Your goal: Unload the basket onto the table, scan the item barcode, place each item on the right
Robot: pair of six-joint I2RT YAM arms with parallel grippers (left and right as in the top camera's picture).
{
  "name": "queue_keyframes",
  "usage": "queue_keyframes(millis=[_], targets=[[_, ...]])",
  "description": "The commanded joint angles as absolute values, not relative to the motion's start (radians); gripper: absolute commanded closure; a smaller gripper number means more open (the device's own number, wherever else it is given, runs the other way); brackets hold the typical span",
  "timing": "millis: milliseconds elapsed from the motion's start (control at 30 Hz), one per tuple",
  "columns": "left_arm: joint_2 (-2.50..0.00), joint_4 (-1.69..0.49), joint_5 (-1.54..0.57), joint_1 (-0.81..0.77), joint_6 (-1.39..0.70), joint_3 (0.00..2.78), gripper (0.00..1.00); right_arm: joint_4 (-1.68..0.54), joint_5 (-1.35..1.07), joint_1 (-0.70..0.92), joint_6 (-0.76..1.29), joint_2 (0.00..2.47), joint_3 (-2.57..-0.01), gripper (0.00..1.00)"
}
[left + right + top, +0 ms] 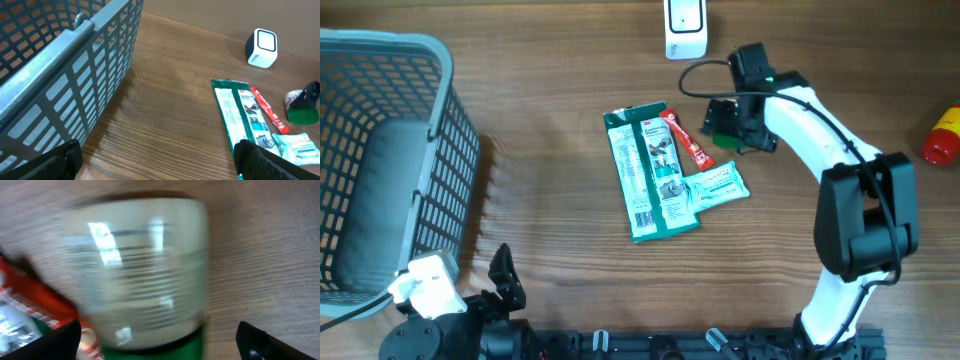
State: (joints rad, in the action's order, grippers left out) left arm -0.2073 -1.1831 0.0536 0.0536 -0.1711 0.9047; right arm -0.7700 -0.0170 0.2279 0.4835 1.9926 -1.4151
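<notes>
The wooden table [550, 150] carries a grey mesh basket [380, 150], which is cut off at the left edge. The right arm [840, 190] reaches in and covers most of the jar [140, 270] from overhead. It sits just right of the red sachet [687, 140] and below the white scanner [685, 25], whose top is cropped. In the right wrist view the jar is blurred: a clear, ribbed body with glare and a green end, but no legible barcode. Its long axis runs up and down that view, with the green end nearest the camera. It lies on its side.

The right gripper [157, 345] is spread wide around it, and its right finger is clear of the jar. The left gripper [160, 162] gapes over bare wood beside the basket. A long green packet [650, 170] lies mid-table.
</notes>
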Motion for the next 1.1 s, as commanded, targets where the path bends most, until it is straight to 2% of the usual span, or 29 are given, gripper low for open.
queue_keyframes(millis=[0,233,500,767,933,1067], targets=[[-0.203,-1.181,0.045,0.050,-0.176,0.906,0.00,-0.719,-0.153,0.179,0.392,2.011,-1.387,0.00],[-0.203,-1.181,0.045,0.050,-0.176,0.906,0.00,-0.644,-0.282,0.146,0.346,2.072,-1.387,0.05],[-0.203,-1.181,0.045,0.050,-0.176,0.906,0.00,-0.654,-0.376,0.146,0.182,2.125,-1.389,0.09],[-0.203,-1.181,0.045,0.050,-0.176,0.906,0.00,-0.690,-0.372,0.146,0.112,2.125,-1.388,0.25],[-0.203,-1.181,0.045,0.050,-0.176,0.906,0.00,-0.651,-0.360,0.146,0.329,2.125,-1.388,0.25],[-0.203,-1.181,0.045,0.050,-0.176,0.906,0.00,-0.630,-0.361,0.146,0.397,2.125,-1.391,0.11]])
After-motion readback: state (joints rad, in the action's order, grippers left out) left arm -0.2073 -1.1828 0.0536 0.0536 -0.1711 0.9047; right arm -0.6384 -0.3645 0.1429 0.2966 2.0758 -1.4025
